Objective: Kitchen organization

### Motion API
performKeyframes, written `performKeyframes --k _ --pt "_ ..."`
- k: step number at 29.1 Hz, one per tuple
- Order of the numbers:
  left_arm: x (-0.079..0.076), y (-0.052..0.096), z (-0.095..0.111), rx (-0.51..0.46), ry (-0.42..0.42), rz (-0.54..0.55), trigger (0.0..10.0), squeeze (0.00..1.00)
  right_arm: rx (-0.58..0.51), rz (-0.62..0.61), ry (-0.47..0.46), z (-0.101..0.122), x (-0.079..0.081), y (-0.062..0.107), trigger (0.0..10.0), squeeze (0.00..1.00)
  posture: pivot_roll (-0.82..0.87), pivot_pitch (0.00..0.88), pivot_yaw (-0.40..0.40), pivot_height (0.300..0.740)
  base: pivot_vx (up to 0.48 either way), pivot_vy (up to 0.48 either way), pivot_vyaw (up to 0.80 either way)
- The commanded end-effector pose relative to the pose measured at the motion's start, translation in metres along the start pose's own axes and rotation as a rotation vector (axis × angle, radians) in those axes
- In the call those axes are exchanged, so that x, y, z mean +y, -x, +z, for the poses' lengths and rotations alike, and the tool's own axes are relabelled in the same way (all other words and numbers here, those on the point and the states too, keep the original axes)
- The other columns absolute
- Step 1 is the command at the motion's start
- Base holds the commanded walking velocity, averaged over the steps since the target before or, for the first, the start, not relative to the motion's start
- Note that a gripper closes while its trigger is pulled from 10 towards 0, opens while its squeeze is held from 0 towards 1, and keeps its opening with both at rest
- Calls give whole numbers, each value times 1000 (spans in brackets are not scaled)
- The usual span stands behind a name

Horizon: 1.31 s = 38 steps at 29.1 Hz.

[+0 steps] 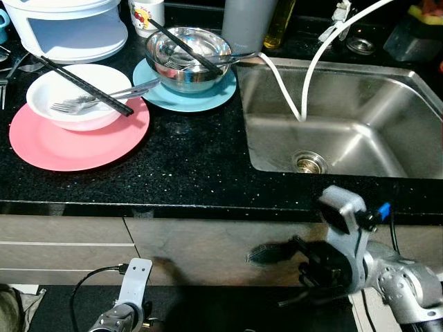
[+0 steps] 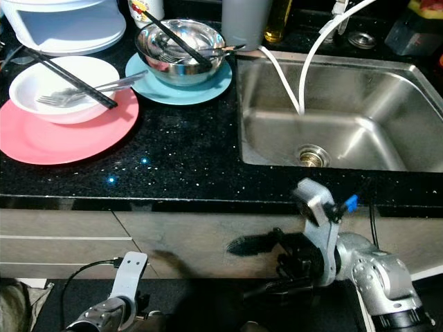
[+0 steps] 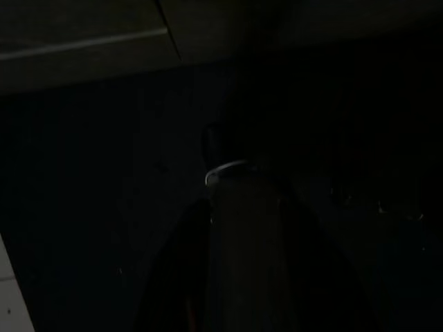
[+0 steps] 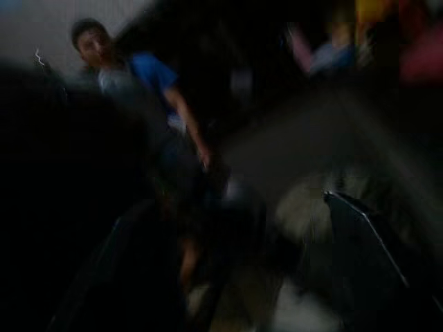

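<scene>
On the black counter (image 1: 187, 166) a pink plate (image 1: 48, 145) carries a white bowl (image 1: 76, 93) with a fork and black chopsticks (image 1: 86, 86) across it. Behind it a blue plate (image 1: 163, 97) holds a steel bowl (image 1: 187, 55) with more chopsticks and cutlery. My right gripper (image 1: 278, 277) is held open in front of the counter, slightly above the height of its top, with nothing in it. My left arm (image 1: 128, 301) hangs idle low on the left. The right wrist view is blurred and dark; a person in a blue shirt (image 4: 149, 72) is in it.
A steel sink (image 1: 346, 131) sits to the right, with a white hose (image 1: 311, 62) dipping into it. At the counter's back stand a white lidded container (image 1: 69, 28), a printed cup (image 1: 145, 14), a grey bottle (image 1: 246, 24) and an oil bottle (image 1: 280, 24). Drawer fronts (image 1: 62, 242) lie below.
</scene>
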<state>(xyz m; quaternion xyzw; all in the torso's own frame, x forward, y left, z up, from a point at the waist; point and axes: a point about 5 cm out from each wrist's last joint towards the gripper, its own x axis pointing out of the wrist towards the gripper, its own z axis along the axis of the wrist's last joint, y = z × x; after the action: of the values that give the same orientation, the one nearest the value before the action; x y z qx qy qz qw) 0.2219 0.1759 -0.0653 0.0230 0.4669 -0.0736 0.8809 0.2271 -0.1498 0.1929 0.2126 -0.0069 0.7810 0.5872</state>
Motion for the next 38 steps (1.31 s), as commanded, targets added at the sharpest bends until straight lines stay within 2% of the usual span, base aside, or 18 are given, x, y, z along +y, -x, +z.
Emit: performKeyframes --k 1,3,4,5,7,9,10,11,13,16,21,28,31,34,36,38 --pt "-2 0 -12 37 3 -6 10000 0 -89 -51 109 18 -5 -12 10000 0 8 141 -60 740 0 0 0" --pt "-3 0 -12 35 4 -7 10000 0 -139 -151 194 31 -17 -22 10000 0 5 139 -63 740 0 0 0" --pt "-3 0 -12 35 4 -8 10000 0 -118 -238 234 34 -28 -28 10000 0 4 138 -64 740 0 0 0" --pt "-3 0 -12 35 4 -8 10000 0 -118 -238 234 34 -28 -28 10000 0 4 138 -64 740 0 0 0" --pt "-3 0 -12 35 4 -9 10000 0 -98 -342 283 38 -39 -36 10000 0 2 139 -64 740 0 0 0" --pt "-4 0 -11 34 4 -10 10000 0 -137 -534 354 51 -61 -45 10000 0 4 140 -66 740 0 0 0" --pt "-4 0 -11 33 5 -10 10000 0 -147 -642 367 57 -73 -48 10000 0 5 138 -65 740 0 0 0" --pt "-4 0 -11 33 5 -10 10000 0 -147 -642 367 57 -73 -48 10000 0 5 138 -65 740 0 0 0" --pt "-4 0 -11 33 5 -11 10000 0 -161 -748 393 64 -86 -54 10000 0 3 140 -63 740 0 0 0" --pt "-4 0 -11 33 4 -11 10000 0 -184 -790 423 71 -92 -59 10000 0 4 140 -66 740 0 0 0" --pt "-4 0 -11 31 4 -12 10000 0 -232 -856 480 90 -102 -70 10000 0 5 141 -60 740 0 0 775" --pt "-3 0 -11 35 -4 -12 10000 0 -206 -882 544 98 -108 -85 10000 0 15 145 -58 740 0 0 769" --pt "-3 0 -11 35 -2 -11 10000 0 -196 -890 545 98 -111 -86 10000 0 16 145 -60 740 0 0 769" --pt "-3 0 -11 33 0 -10 10000 0 -185 -929 578 100 -116 -87 10000 0 18 147 -63 740 0 0 769" --pt "-4 0 -11 32 1 -10 10000 0 -209 -1010 623 108 -122 -84 10000 0 19 146 -65 740 0 0 756" --pt "-4 0 -11 32 1 -10 10000 0 -209 -1010 623 108 -122 -84 10000 0 19 146 -65 740 0 0 756"
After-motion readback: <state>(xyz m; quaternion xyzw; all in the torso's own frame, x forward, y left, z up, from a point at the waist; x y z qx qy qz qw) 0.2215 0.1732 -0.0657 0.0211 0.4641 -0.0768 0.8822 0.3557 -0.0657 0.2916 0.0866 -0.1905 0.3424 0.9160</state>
